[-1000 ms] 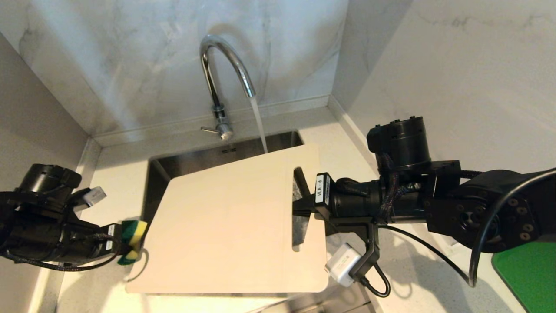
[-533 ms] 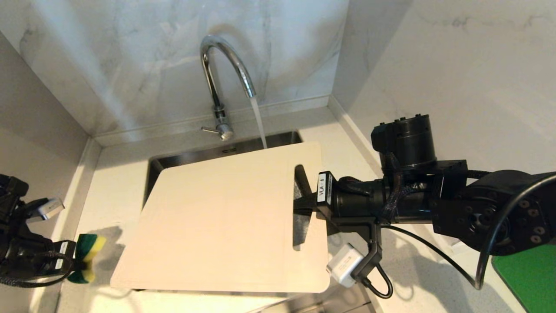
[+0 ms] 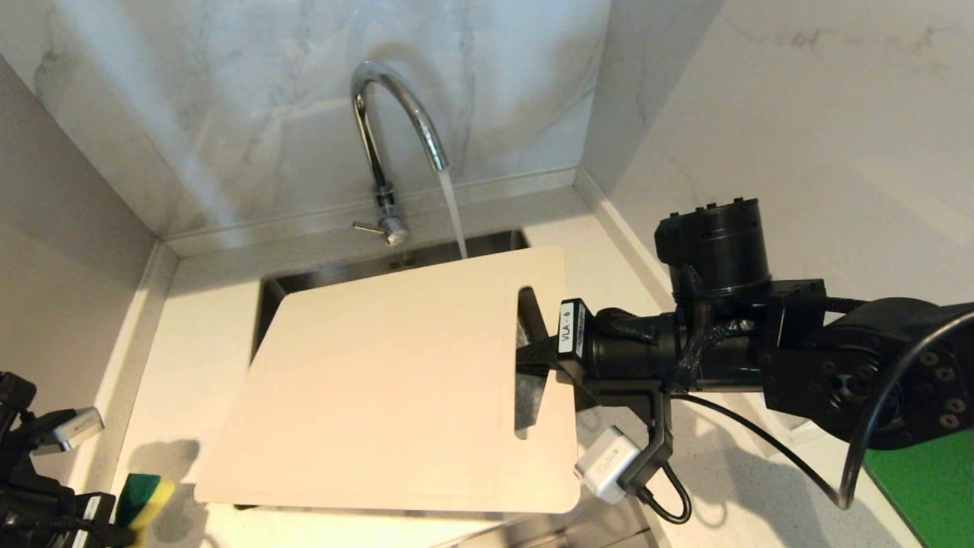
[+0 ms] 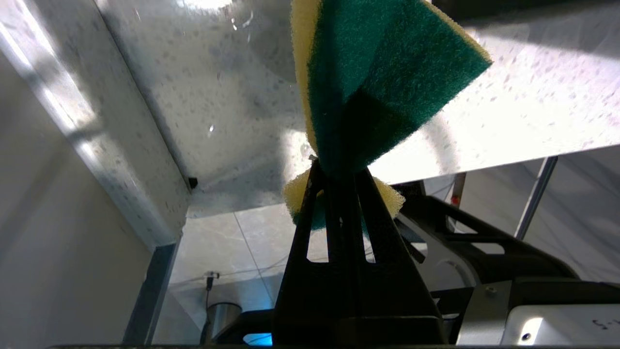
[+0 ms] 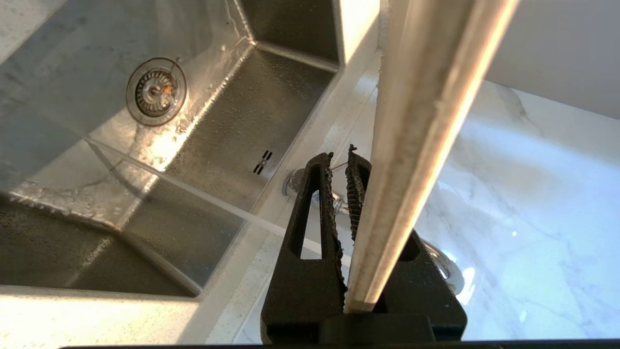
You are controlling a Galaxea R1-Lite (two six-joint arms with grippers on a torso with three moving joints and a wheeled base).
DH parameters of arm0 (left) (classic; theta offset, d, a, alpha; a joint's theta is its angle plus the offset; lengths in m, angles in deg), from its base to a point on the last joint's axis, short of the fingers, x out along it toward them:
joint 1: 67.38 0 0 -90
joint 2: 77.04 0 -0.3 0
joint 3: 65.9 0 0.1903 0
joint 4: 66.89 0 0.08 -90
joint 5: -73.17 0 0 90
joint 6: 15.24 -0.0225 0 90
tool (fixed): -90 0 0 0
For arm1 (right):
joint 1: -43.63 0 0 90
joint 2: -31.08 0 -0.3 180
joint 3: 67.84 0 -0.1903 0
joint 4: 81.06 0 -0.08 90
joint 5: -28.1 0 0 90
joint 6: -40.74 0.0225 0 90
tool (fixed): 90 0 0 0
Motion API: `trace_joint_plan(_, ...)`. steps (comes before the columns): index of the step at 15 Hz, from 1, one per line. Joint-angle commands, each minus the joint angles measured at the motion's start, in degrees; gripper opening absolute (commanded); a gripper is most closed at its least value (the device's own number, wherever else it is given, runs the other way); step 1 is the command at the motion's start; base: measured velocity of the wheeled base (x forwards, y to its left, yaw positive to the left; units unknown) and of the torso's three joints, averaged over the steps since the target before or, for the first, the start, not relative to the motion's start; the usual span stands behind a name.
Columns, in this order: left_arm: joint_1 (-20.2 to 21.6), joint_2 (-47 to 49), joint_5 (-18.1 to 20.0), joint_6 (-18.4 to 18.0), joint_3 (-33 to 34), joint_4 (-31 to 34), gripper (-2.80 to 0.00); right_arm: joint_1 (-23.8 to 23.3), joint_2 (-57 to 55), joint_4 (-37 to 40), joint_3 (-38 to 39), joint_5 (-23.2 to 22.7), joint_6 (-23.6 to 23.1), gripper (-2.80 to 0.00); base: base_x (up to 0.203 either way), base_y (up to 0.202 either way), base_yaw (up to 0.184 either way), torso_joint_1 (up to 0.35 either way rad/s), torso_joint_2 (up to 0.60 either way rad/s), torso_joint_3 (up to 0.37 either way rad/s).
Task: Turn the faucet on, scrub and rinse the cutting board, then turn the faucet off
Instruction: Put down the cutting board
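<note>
The chrome faucet (image 3: 380, 137) stands behind the sink and water (image 3: 454, 217) runs from its spout past the far edge of the cutting board (image 3: 396, 380). The cream board hangs tilted over the sink. My right gripper (image 3: 533, 358) is shut on it at the slot handle; in the right wrist view the board's edge (image 5: 426, 121) runs beside that gripper (image 5: 341, 165). At the lower left corner, off the board, my left gripper (image 3: 114, 517) is shut on a yellow-and-green sponge (image 3: 141, 498). In the left wrist view the sponge (image 4: 378, 72) bulges from the left gripper (image 4: 339, 169).
The steel sink (image 3: 319, 278) lies under the board, its drain (image 5: 156, 90) showing in the right wrist view. Pale counter runs along both sides, with marble walls close behind and to the right. A dark green board (image 3: 924, 479) lies at the lower right.
My left arm has drawn the sponge away from the board's left edge, down toward the lower left corner. The board's left end has shifted a little. The right arm has barely moved.
</note>
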Motion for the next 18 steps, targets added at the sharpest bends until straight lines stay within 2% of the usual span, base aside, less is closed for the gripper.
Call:
trace_joint_plan(1, 0.04, -0.07, 0.11, 0.03, 0.45, -0.21, -2.80, -0.03, 0.49, -0.08, 0.64, -0.22, -0.74, -2.80, 0.000, 0.000, 0.000, 0.000, 0.00, 0.000)
trace_joint_plan(7, 0.12, 1.27, 0.15, 0.05, 0.97, -1.33, -2.80, -0.03, 0.99, -0.17, 2.20, 0.13, 0.72, -2.80, 0.000, 0.000, 0.000, 0.000, 0.00, 0.000)
trace_joint_plan(10, 0.12, 1.85, 1.54, 0.05, 0.97, -1.35, -2.80, -0.29, 1.64, -0.26, 2.77, 0.72, 0.72, -2.80, 0.000, 0.000, 0.000, 0.000, 0.00, 0.000)
trace_joint_plan(13, 0.12, 2.03, 1.62, 0.05, 0.88, -1.35, -2.80, -2.76, 3.69, -0.26, 4.29, 3.09, 1.00, -2.80, 0.000, 0.000, 0.000, 0.000, 0.00, 0.000)
trace_joint_plan(15, 0.12, 2.12, 1.71, 0.14, 0.71, -1.35, -2.80, -5.70, 6.99, -0.09, 8.69, 7.71, 4.29, -2.80, 0.000, 0.000, 0.000, 0.000, 0.00, 0.000)
trace_joint_plan(16, 0.12, 2.31, 1.71, 0.05, 0.69, -1.44, -2.80, -6.48, 8.62, -0.18, 11.55, 10.39, 9.24, -2.80, 0.000, 0.000, 0.000, 0.000, 0.00, 0.000)
trace_joint_plan(17, 0.12, 2.82, 1.75, 0.11, 0.63, -1.44, -2.80, -6.86, 9.96, -0.23, 13.14, 12.75, 12.26, -2.80, 0.000, 0.000, 0.000, 0.000, 0.00, 0.000)
trace_joint_plan(18, 0.12, 3.11, 1.79, 0.14, 0.57, -1.90, -2.80, -7.09, 10.39, -0.26, 13.53, 14.48, 12.90, -2.80, 0.000, 0.000, 0.000, 0.000, 0.00, 0.000)
